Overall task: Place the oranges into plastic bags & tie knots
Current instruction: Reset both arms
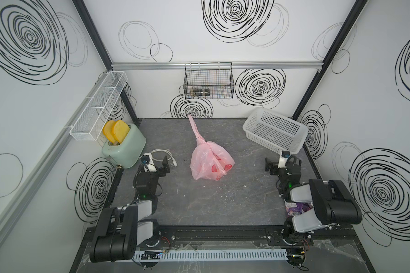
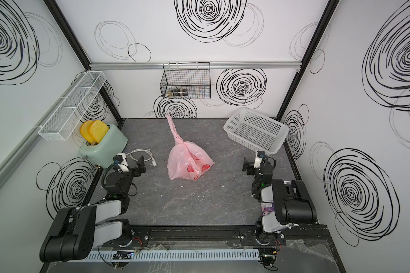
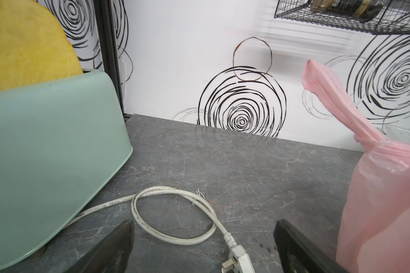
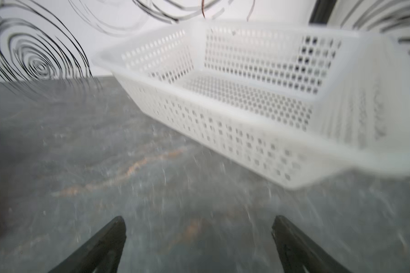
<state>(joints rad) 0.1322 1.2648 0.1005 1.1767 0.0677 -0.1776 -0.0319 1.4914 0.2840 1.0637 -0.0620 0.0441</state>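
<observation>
**Twin arms in black and pale grey**

The left arm (image 1: 115,232) and right arm (image 1: 334,208) pair bulky black motor housings with smooth pale grey link shells (image 1: 300,193). A green light (image 1: 143,196) glows on each forearm. Black cables (image 1: 292,158) loop past white wrist camera mounts (image 1: 281,162). The left gripper (image 3: 204,227) and right gripper (image 4: 198,219) have tapered black fingers. Thin red wires (image 1: 167,240) trail at the bases.

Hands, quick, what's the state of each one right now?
Left hand: open, holding nothing.
Right hand: open, holding nothing.
</observation>
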